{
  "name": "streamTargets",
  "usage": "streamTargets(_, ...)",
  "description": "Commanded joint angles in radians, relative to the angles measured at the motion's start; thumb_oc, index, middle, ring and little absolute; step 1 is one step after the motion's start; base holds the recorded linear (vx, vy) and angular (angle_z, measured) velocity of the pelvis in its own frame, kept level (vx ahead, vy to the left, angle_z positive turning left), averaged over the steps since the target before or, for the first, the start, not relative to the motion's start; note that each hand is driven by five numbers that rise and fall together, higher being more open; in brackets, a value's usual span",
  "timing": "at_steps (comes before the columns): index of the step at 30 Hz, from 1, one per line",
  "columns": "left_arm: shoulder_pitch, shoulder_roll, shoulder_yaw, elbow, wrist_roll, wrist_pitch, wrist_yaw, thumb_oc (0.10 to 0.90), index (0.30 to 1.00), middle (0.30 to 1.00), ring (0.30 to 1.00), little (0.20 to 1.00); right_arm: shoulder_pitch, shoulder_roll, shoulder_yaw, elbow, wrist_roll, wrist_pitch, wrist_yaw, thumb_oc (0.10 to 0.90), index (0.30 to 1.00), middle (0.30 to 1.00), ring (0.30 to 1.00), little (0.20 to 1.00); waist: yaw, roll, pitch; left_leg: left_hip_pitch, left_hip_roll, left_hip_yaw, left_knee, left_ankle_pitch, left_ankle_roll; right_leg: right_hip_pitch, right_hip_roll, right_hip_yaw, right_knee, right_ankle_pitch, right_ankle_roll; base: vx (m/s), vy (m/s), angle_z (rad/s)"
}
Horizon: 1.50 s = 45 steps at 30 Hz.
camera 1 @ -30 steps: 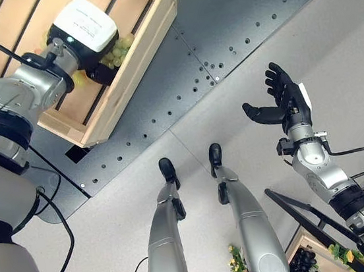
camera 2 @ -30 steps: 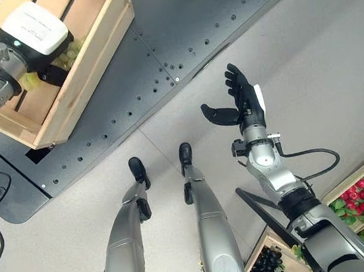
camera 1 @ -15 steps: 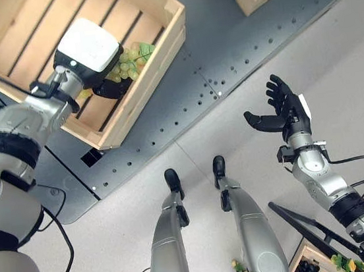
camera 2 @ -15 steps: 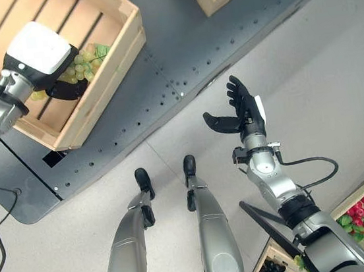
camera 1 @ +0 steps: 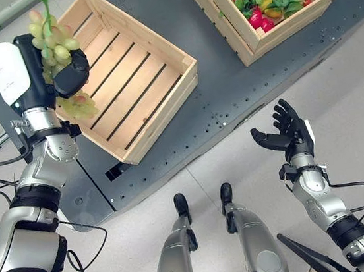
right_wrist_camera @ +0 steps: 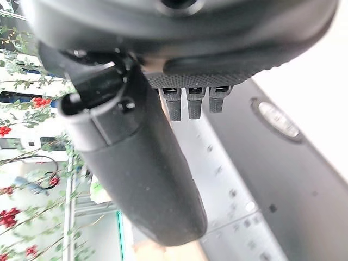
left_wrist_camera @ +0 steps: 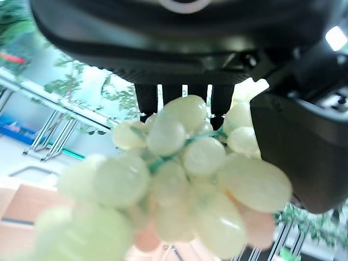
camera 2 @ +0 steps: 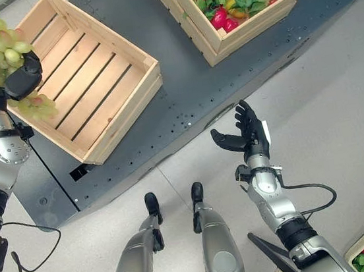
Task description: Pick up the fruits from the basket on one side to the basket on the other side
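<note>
Two head cameras look down, sharing the crate (camera 1: pixel 129 83) and floor; each wrist camera sits apparently very close behind its hand.

The left hand (camera 1: pixel 41 67) is pointing forward on a raised, bent arm, and its fingers and thumb are curling around a bunch of green grapes (camera 1: pixel 58 48), which is hanging partly below the palm. The right hand (camera 1: pixel 288 133) is hovering low on an extended forearm, palm turned inward, with the fingers spread straight and the thumb standing out, holding nothing.
</note>
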Motion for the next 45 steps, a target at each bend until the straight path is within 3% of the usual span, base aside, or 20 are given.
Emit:
streamTargets(1, -0.025, -0.020, 0.122, -0.083, -0.124, -0.145, -0.008, 0.400, 0.300, 0.300, 0.300, 0.300, 0.018, -0.013, -0.078, -0.115, -0.091, -0.079, 0.059, 0.800, 0.900, 0.900, 0.900, 0.900, 0.003, 0.042, -0.144, 0.050, -0.044, -0.002, 0.082, -0.180, -0.026, 0.089, -0.035, 0.007, -0.010, -0.094, 0.020, 0.08, -0.042, 0.01)
streamTargets(6, 0.064, -0.032, 0.169, -0.170, -0.235, -0.165, -0.157, 0.400, 0.300, 0.300, 0.300, 0.300, 0.071, -0.017, -0.072, -0.146, -0.106, -0.100, 0.156, 0.800, 0.900, 0.900, 0.900, 0.900, 0.009, 0.058, -0.223, 0.141, -0.044, -0.015, 0.015, -0.169, -0.035, 0.200, -0.034, 0.004, -0.089, -0.081, 0.025, 0.10, -0.052, 0.07)
streamTargets(11, 0.140, -0.085, 0.193, -0.262, -0.421, -0.163, -0.368, 0.400, 0.300, 0.300, 0.300, 0.300, 0.091, -0.007, -0.033, -0.182, -0.064, -0.098, 0.329, 0.800, 0.900, 0.900, 0.900, 0.900, 0.030, 0.062, -0.309, 0.207, -0.041, -0.028, -0.015, -0.168, -0.039, 0.284, -0.032, -0.009, -0.131, -0.076, 0.027, 0.11, -0.118, 0.08)
streamTargets(17, 0.144, -0.111, 0.147, -0.331, -0.481, -0.114, -0.543, 0.400, 0.300, 0.300, 0.300, 0.300, 0.042, -0.013, 0.021, -0.194, -0.034, -0.025, 0.396, 0.800, 0.900, 0.900, 0.900, 0.900, 0.055, 0.062, -0.384, 0.275, -0.038, -0.055, -0.063, -0.160, -0.045, 0.370, -0.025, -0.013, -0.204, -0.052, 0.033, 0.08, -0.123, 0.13)
streamTargets(19, 0.126, -0.100, 0.111, -0.347, -0.526, -0.095, -0.618, 0.400, 0.300, 0.300, 0.300, 0.300, 0.006, -0.018, 0.040, -0.201, 0.010, 0.028, 0.405, 0.800, 0.900, 0.900, 0.900, 0.900, 0.065, 0.062, -0.406, 0.296, -0.036, -0.062, -0.093, -0.150, -0.050, 0.398, -0.020, -0.017, -0.244, -0.035, 0.038, 0.04, -0.141, 0.09)
streamTargets(25, 0.077, -0.108, 0.050, -0.373, -0.598, -0.082, -0.745, 0.400, 0.300, 0.300, 0.300, 0.300, -0.084, 0.009, 0.097, -0.181, 0.083, 0.116, 0.429, 0.800, 0.900, 0.900, 0.900, 0.900, 0.085, 0.064, -0.430, 0.292, -0.040, -0.094, -0.108, -0.144, -0.055, 0.421, -0.013, -0.030, -0.286, -0.017, 0.039, -0.01, -0.105, 0.12)
streamTargets(29, 0.033, -0.136, -0.018, -0.386, -0.618, -0.071, -0.826, 0.400, 0.300, 0.300, 0.300, 0.300, -0.160, 0.056, 0.130, -0.168, 0.213, 0.173, 0.439, 0.800, 0.900, 0.900, 0.900, 0.900, 0.098, 0.058, -0.442, 0.296, -0.038, -0.109, -0.108, -0.142, -0.054, 0.433, -0.013, -0.047, -0.282, -0.024, 0.033, 0.00, -0.080, 0.09)
streamTargets(45, -0.023, -0.303, -0.159, -0.421, -0.691, -0.043, -0.992, 0.400, 0.300, 0.300, 0.300, 0.300, -0.314, 0.210, 0.221, -0.089, 0.404, 0.279, 0.444, 0.800, 0.900, 0.900, 0.900, 0.900, 0.128, 0.032, -0.485, 0.315, -0.028, -0.122, -0.108, -0.152, -0.050, 0.461, -0.005, -0.063, -0.286, -0.038, 0.021, 0.01, -0.032, 0.07)
